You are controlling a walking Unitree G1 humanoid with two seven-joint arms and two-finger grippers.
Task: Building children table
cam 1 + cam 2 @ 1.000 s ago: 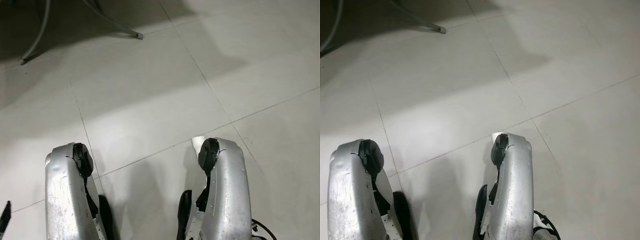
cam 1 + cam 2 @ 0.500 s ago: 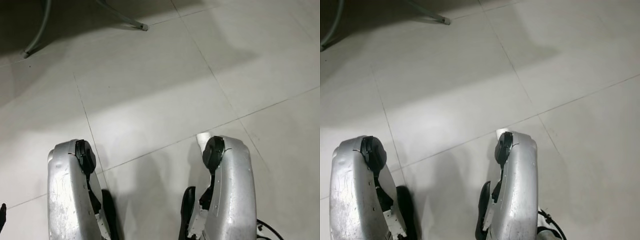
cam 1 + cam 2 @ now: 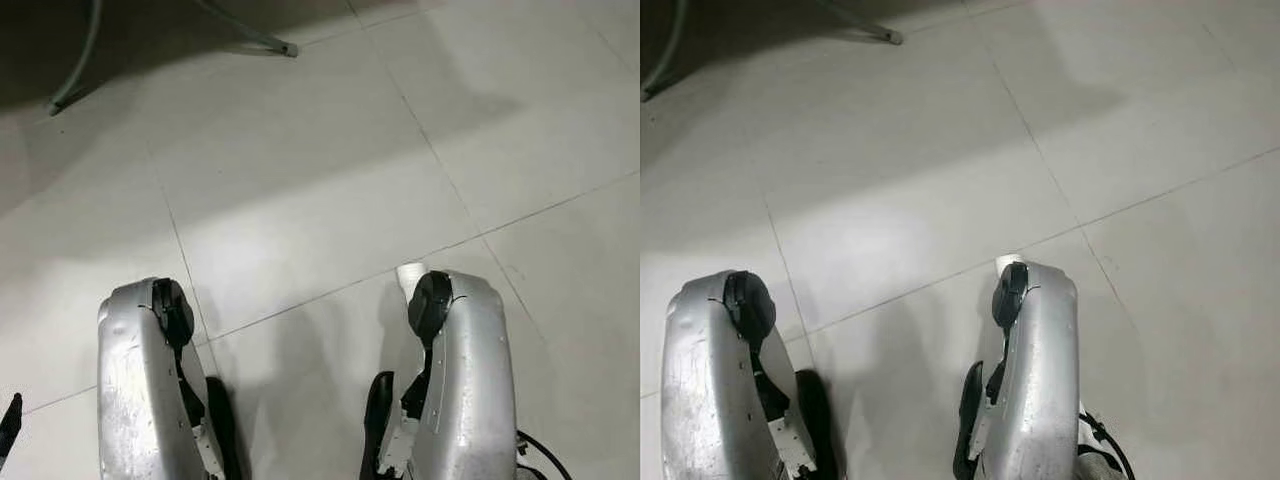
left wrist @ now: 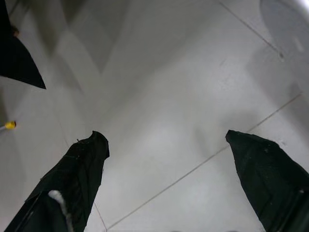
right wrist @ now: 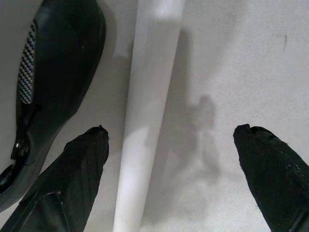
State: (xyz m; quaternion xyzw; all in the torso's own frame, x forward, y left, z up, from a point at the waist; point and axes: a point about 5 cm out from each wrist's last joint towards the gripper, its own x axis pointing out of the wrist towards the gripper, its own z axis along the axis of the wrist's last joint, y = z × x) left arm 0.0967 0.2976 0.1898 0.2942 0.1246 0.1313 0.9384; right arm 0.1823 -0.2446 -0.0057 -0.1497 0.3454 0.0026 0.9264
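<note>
Glossy pale tiled floor [image 3: 330,190], thin grout lines. Left hand [image 4: 166,145] fingers apart over bare tile; right hand [image 5: 171,140] apart, a smooth white tube [image 5: 147,111] between.

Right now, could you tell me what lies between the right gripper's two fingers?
In the right wrist view, a white tube runs between the open right gripper's fingers.

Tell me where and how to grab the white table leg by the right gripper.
Grip the white table leg across its straight round shaft, not at an end. The right gripper is open with the shaft running between its fingers, nearer one, so probably advance straight along them, centre it, and close on opposite sides.
</note>
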